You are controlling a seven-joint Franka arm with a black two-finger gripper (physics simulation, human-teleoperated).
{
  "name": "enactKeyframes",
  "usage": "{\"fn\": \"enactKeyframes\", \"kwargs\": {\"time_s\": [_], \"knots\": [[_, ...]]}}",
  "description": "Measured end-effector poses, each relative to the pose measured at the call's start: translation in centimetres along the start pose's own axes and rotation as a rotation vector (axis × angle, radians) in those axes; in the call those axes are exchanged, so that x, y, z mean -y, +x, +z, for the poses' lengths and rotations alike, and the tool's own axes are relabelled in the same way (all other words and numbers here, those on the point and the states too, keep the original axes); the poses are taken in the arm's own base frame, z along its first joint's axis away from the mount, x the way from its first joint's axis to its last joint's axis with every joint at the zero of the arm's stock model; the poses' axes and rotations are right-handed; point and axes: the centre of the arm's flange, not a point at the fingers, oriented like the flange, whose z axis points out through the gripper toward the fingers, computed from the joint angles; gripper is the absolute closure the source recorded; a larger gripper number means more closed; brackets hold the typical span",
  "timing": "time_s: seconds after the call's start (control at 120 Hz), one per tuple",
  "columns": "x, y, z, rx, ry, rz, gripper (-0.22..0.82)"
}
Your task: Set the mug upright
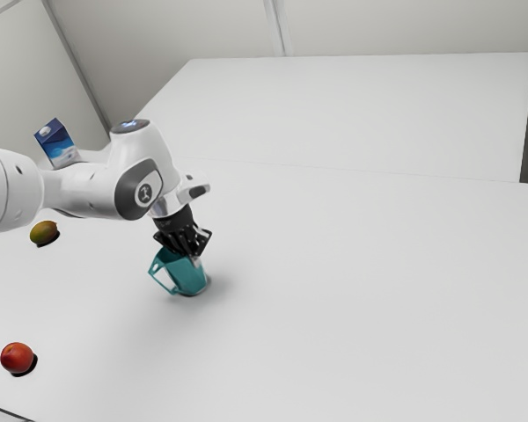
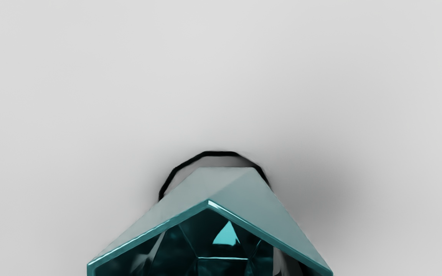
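The teal mug (image 1: 190,278) is left of centre in the exterior view, mouth facing up, handle toward the frame's left. The black gripper (image 1: 194,256) is at its rim; whether it grips the mug, I cannot tell.

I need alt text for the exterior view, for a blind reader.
A white Franka arm has its black gripper at the upward-facing mouth of a teal mug on a white table. Toward the exterior view's left are a blue carton, a mango-like fruit and a round red fruit.
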Motion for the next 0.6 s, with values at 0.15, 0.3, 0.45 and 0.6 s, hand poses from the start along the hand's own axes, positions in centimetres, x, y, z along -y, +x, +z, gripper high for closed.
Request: {"fn": "enactKeyframes", "kwargs": {"time_s": [0.15, 0.3, 0.45, 0.6], "knots": [[0.2, 0.1, 0.1, 0.000, 0.008, -0.005, 0.79], [0.2, 0.4, -0.5, -0.010, 0.023, 0.007, 0.54], [-0.2, 0.9, -1.6, -0.030, 0.034, 0.025, 0.27], [-0.4, 1.8, -4.2, -0.069, 0.054, 0.046, 0.13]]}}
